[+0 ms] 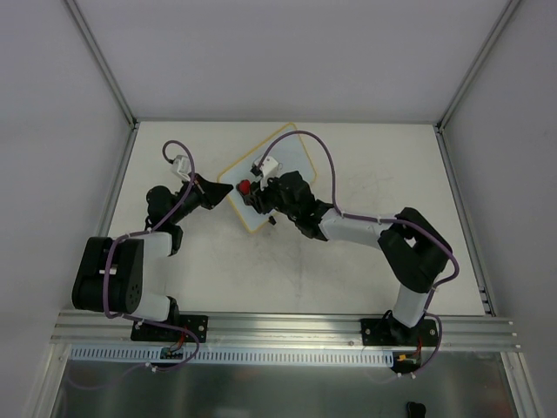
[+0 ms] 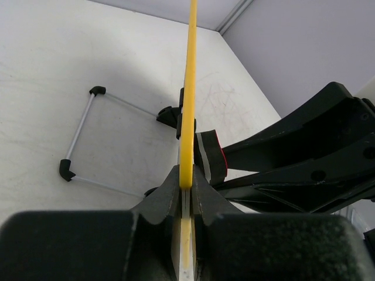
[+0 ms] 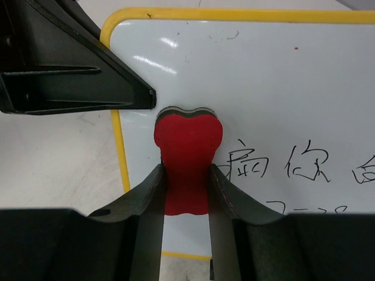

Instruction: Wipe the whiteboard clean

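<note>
My left gripper is clamped on the yellow-framed edge of the whiteboard; the board sits on the table between my two grippers; my right gripper pinches the red eraser against the board's face, near that clamped edge, left of the dark handwriting.

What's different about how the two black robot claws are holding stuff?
The left black gripper pinches the yellow-framed white whiteboard by its thin edge; the right black gripper squeezes a small red eraser. The left one's jaws are nearly together; the right one's stand wider, around the eraser. Both are shut on something.
</note>
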Controlling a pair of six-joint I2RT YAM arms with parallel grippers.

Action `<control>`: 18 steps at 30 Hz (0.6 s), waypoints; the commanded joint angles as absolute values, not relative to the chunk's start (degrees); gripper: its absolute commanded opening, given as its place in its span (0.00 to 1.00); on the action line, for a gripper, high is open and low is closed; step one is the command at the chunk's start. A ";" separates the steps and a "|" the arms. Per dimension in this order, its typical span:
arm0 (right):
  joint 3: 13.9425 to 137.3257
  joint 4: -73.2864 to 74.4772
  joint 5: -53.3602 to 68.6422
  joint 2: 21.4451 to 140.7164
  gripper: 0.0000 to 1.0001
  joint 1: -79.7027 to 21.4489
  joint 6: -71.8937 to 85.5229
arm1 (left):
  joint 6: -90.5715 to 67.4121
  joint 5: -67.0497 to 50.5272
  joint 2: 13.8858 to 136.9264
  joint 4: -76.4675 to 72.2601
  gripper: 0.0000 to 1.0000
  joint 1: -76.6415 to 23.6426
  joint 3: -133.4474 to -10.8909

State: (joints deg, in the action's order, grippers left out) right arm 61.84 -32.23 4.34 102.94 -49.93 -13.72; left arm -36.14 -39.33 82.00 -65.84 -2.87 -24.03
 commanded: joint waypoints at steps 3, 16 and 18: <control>61.09 -38.23 -1.56 102.13 0.00 -51.59 -15.73 | -36.30 -41.22 83.23 -69.26 0.00 -2.64 -25.49; 61.87 -38.94 -7.55 105.64 0.00 -52.73 -17.05 | -35.59 -42.27 81.30 -69.61 0.00 -2.72 -23.82; 62.31 -39.02 -8.08 106.52 0.00 -52.73 -17.14 | -35.86 -42.89 81.47 -70.57 0.00 -2.72 -23.64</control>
